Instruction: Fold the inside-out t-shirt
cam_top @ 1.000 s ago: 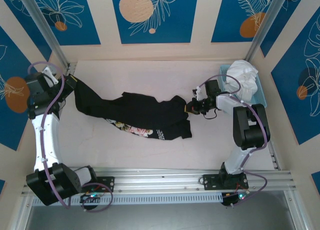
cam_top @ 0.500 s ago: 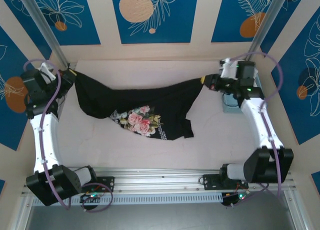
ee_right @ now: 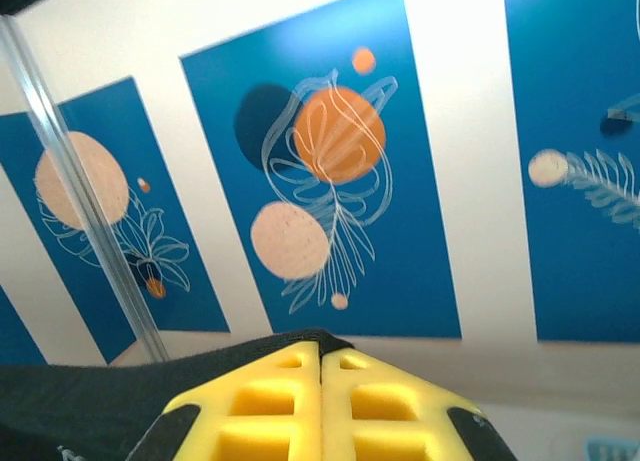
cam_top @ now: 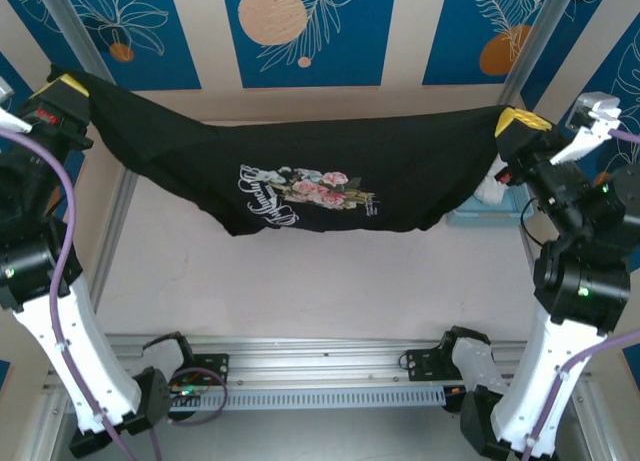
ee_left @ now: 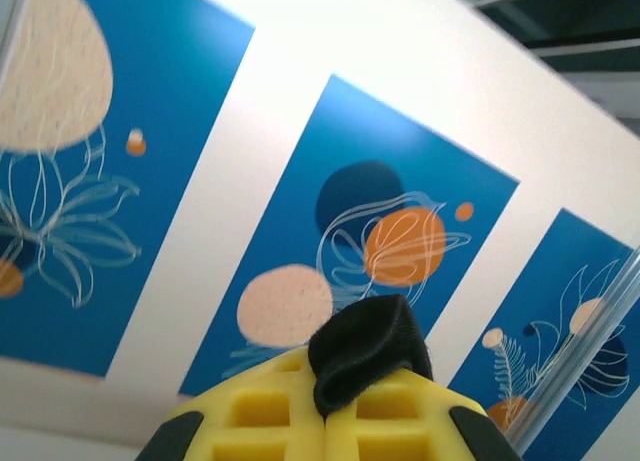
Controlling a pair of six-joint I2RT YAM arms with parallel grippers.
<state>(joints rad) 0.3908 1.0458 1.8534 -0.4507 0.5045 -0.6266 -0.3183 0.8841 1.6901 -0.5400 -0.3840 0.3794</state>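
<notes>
The inside-out t-shirt [cam_top: 300, 166], black with a pink-and-cream floral patch and white lettering, hangs stretched in the air between both arms, sagging in the middle above the table. My left gripper [cam_top: 62, 86] is raised high at the far left, shut on one corner; a black fold [ee_left: 368, 353] pokes out between its yellow fingers [ee_left: 260, 421]. My right gripper [cam_top: 520, 121] is raised at the far right, shut on the other corner, the black hem [ee_right: 300, 339] pinched at the tips of its yellow fingers [ee_right: 380, 401].
A white cloth garment [cam_top: 490, 189] lies in a light blue tray [cam_top: 480, 216] at the right, partly hidden behind the right arm. Metal posts [cam_top: 528, 41] rise at the back corners. The blue patterned walls close the table in on three sides.
Both arms have risen and spread apart, lifting the t-shirt off the table and pulling it out flat in the air. The floral print now faces up.
</notes>
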